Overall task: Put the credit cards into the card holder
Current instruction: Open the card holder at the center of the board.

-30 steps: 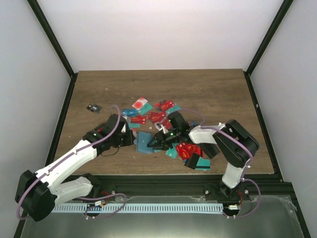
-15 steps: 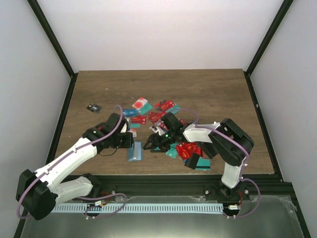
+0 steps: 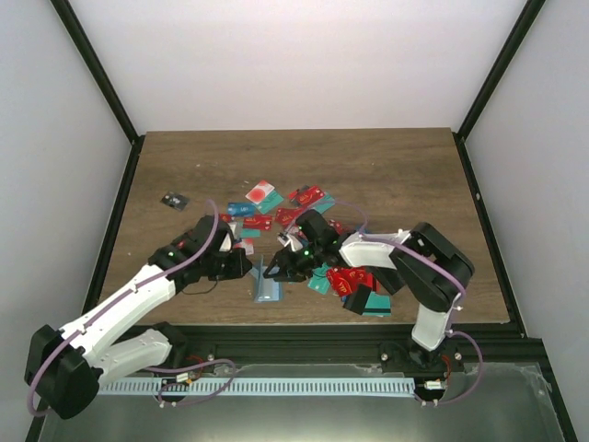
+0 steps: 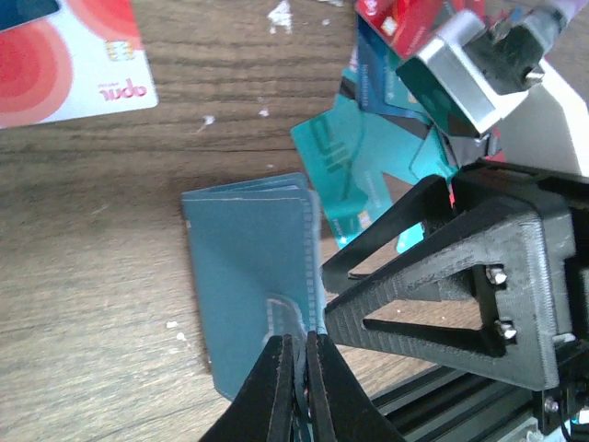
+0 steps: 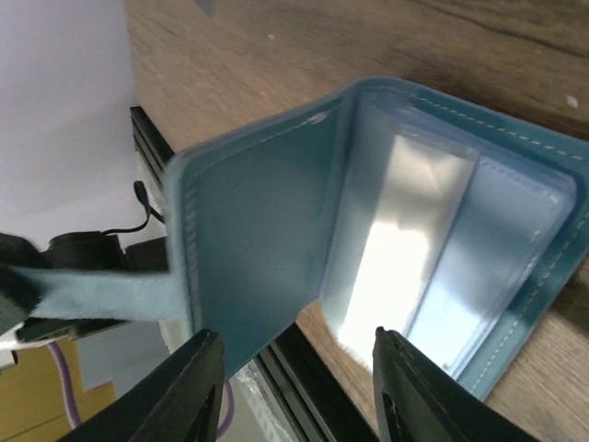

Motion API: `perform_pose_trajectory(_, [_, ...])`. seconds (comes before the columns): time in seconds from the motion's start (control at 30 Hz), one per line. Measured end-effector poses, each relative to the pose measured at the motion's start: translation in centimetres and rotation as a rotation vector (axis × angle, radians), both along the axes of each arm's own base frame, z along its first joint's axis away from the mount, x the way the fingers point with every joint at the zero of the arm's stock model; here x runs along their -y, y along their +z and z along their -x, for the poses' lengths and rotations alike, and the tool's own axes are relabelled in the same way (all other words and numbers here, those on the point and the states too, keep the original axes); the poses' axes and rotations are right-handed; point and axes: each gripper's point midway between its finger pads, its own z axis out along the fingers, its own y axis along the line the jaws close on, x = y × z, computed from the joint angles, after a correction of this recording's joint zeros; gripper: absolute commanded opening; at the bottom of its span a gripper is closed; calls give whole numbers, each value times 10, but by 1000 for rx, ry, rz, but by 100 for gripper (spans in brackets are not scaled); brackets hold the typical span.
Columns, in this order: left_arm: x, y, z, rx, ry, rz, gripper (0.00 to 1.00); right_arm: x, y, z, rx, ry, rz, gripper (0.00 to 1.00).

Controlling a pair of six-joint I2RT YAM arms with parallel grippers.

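Note:
The card holder [image 3: 266, 282] is a teal-blue bifold wallet, standing half open near the table's front edge. My left gripper [image 4: 300, 361] is shut on one edge of the card holder [image 4: 247, 267]. In the right wrist view the card holder [image 5: 260, 249] gapes open and shows clear inner pockets [image 5: 433, 249]. My right gripper [image 5: 302, 387] is open just in front of that opening, with nothing held. The credit cards [image 3: 293, 217] lie scattered behind both grippers, mostly red, some teal. A white card with a red blot [image 4: 66, 63] and teal cards [image 4: 357, 166] show in the left wrist view.
A black blocky case [image 3: 358, 299] lies beside red cards [image 3: 347, 277] under my right forearm. A small dark item [image 3: 172, 200] sits alone at the far left. The table's front rail [image 3: 304, 333] runs just below the card holder.
The card holder has slid toward the front edge and gone from lying flat to standing half open. My right gripper has moved left up to it. My left gripper has stayed shut on it.

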Motion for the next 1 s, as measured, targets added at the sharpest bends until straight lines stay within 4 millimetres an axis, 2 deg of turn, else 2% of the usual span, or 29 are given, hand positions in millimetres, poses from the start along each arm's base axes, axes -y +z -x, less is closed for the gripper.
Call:
perform_pose_trajectory(0.13, [-9, -11, 2, -31, 47, -14, 4, -4, -21, 3, -35, 1, 32, 43])
perform_pose_trajectory(0.3, [-23, -31, 7, -92, 104, -59, 4, -7, -38, 1, -56, 3, 45, 42])
perform_pose_trajectory(0.47, [-44, -48, 14, -160, 185, -157, 4, -14, -38, -3, -48, 13, 28, 44])
perform_pose_trajectory(0.73, [-84, -86, 36, -343, 301, -399, 4, -17, -34, -2, -44, 44, 14, 47])
perform_pose_trajectory(1.0, [-97, -114, 47, -459, 314, -531, 4, -23, -22, 6, -69, 112, -44, 47])
